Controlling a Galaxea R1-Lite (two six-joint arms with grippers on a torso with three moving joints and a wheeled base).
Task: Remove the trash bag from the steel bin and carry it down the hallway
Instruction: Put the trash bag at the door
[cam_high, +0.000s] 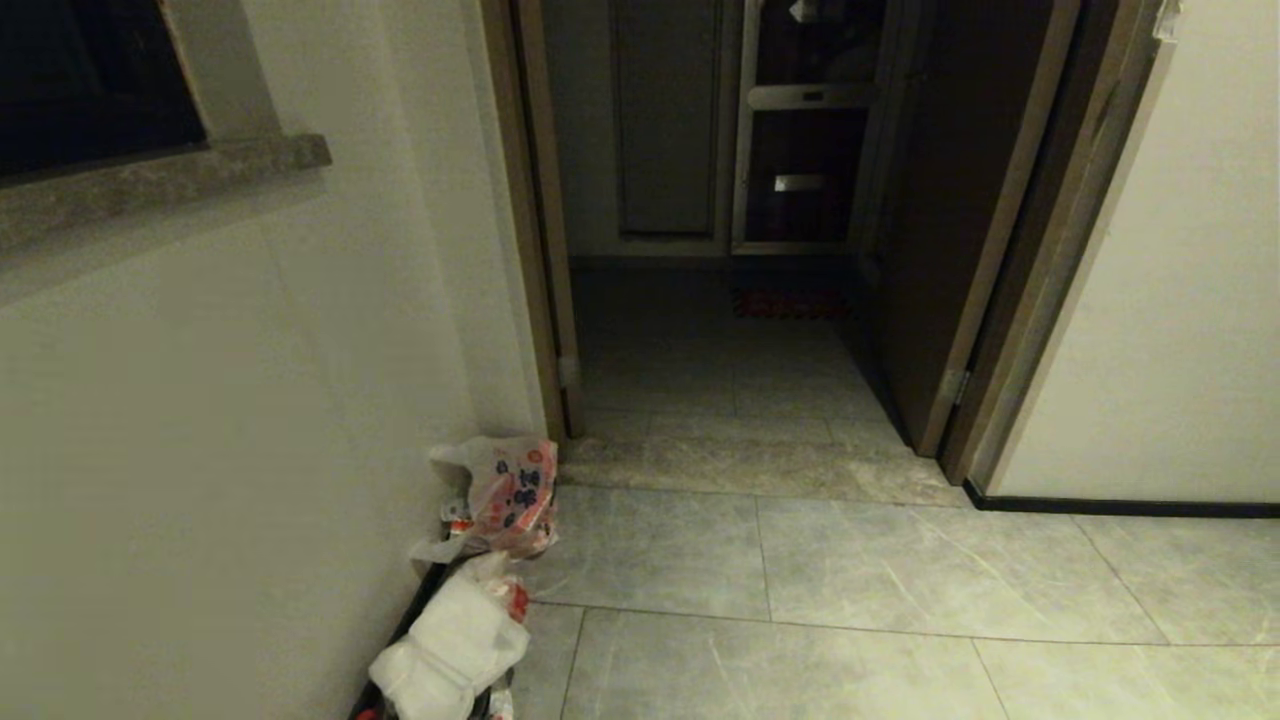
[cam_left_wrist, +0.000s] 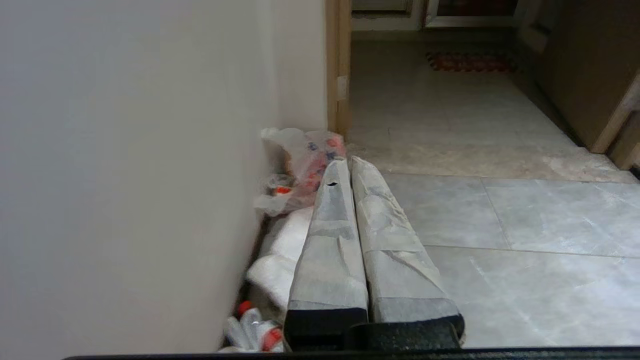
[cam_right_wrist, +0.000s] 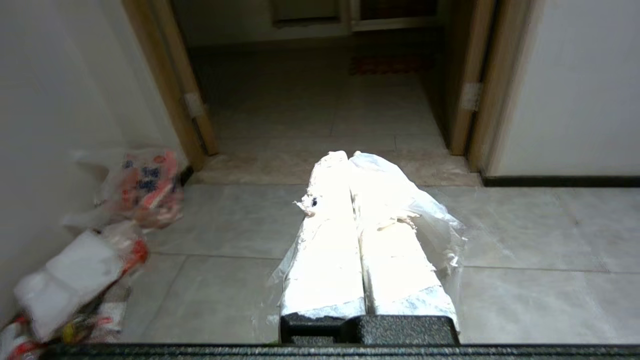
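In the right wrist view my right gripper (cam_right_wrist: 348, 155) is shut over the grey hallway (cam_high: 850, 580) tiles. Thin translucent whitish film, the trash bag (cam_right_wrist: 442, 227), is pinched between its taped fingers and spills out on both sides of them. How the bag hangs below the fingers is hidden. My left gripper (cam_left_wrist: 346, 160) is shut on nothing, close to the left wall and pointing along it. The steel bin is out of view. Neither arm shows in the head view.
A white bag with red and blue print (cam_high: 510, 495) and a white bundle (cam_high: 455, 640) lie against the left wall. Ahead is a doorway with brown wooden frames (cam_high: 545, 230), an open dark door (cam_high: 960, 250) on its right, and a red mat (cam_high: 790, 303) beyond.
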